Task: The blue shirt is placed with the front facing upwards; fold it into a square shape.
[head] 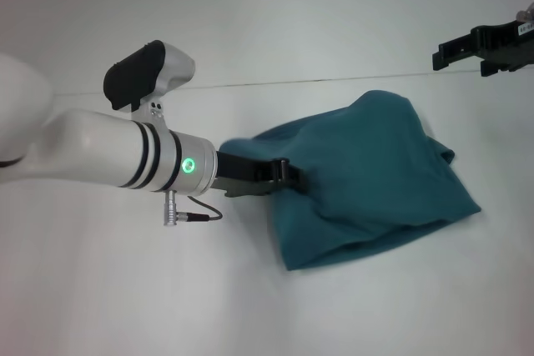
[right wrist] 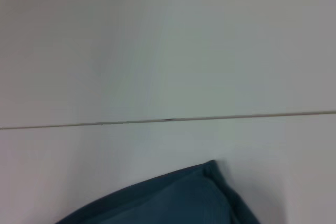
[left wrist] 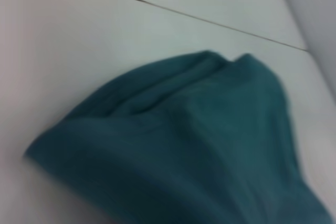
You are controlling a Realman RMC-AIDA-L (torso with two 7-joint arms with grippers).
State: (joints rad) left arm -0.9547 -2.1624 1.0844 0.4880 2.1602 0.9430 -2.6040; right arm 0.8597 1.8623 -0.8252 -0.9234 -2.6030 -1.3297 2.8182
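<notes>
The blue shirt (head: pixel 380 177) lies bunched in a rough folded heap on the white table, right of centre, plain teal side up with no lettering showing. My left gripper (head: pixel 288 176) reaches in from the left and is closing on the shirt's left part. The lower half of the left wrist view is mostly filled by the shirt (left wrist: pixel 199 140) up close. My right gripper (head: pixel 482 52) hangs apart at the far upper right, above the table and clear of the cloth. One corner of the shirt (right wrist: pixel 173 200) appears in the right wrist view.
The white table (head: pixel 125 289) stretches all round the shirt. A thin seam line (head: pixel 334 79) crosses it behind the cloth. A grey cable and plug (head: pixel 179 216) hang under my left wrist.
</notes>
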